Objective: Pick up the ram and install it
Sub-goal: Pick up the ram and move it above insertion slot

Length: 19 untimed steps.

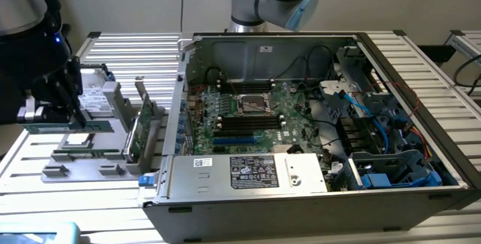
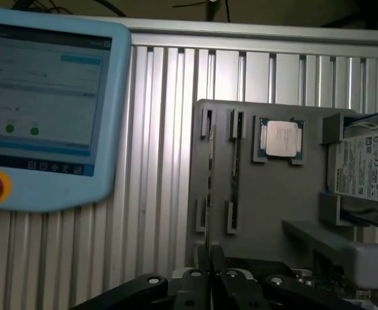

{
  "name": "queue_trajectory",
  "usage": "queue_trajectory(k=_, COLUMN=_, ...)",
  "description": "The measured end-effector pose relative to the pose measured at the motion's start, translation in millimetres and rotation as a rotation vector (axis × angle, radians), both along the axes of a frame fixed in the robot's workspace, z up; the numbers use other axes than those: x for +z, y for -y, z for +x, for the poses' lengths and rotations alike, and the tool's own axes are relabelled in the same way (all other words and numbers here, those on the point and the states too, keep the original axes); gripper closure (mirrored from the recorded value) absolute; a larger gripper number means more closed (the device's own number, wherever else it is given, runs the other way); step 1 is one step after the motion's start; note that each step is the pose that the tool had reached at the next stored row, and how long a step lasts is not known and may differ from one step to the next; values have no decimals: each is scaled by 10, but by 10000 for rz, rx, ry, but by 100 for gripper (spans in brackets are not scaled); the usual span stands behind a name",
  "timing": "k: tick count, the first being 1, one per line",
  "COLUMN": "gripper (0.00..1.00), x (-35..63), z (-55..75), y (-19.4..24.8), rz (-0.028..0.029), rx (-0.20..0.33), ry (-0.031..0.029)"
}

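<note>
- The gripper sits at the exterior view's left, over the grey tray on the slatted table. Its jaws are pressed together on the ram, pinching the thin green stick across its flat faces.
- In the wrist view the ram shows edge-on as a narrow line running straight out from the gripper across the tray. It lines up with the pair of end clips of one tray slot.
- It appears to be raised off the tray rather than seated in it, though the gap is hard to judge.
- In the exterior view the ram's long axis lies about level and runs across the picture. Its length reaches from the jaws about equally toward the exterior view's left and right.
- The memory slots are dark bars on the board inside the open computer case. They also run across the picture, so I judge the stick already lies roughly parallel to them.
- The slots lie well apart from the jaws, toward the exterior view's right.
- The upright expansion card and the near wall of the case stand between the ram and the slots.
- Other items on the tray are beside the ram, not touching it: a processor and a hard drive.
</note>
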<state>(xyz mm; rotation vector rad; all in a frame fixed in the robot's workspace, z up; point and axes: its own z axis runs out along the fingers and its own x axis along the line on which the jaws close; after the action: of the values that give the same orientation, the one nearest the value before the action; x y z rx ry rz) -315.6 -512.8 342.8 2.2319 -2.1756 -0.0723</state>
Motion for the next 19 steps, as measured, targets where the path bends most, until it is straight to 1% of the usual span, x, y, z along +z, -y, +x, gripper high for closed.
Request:
queue_trajectory(k=3, gripper=87, x=136, z=93, y=6, rz=0, rx=0, ry=0)
queue_trajectory(k=6, gripper=87, x=270, z=216, y=17, rz=0, rx=0, ry=-5)
queue_trajectory(k=8, gripper=87, x=346, z=303, y=24, rz=1, rx=0, ry=-13)
queue_trajectory(k=10, gripper=87, x=402, z=391, y=27, rz=1, rx=0, ry=-24)
queue_trajectory(k=14, gripper=87, x=459, z=572, y=29, rz=-1, rx=-1, ry=-45)
queue_trajectory(k=19, gripper=87, x=464, z=802, y=29, rz=0, rx=1, ry=-47)
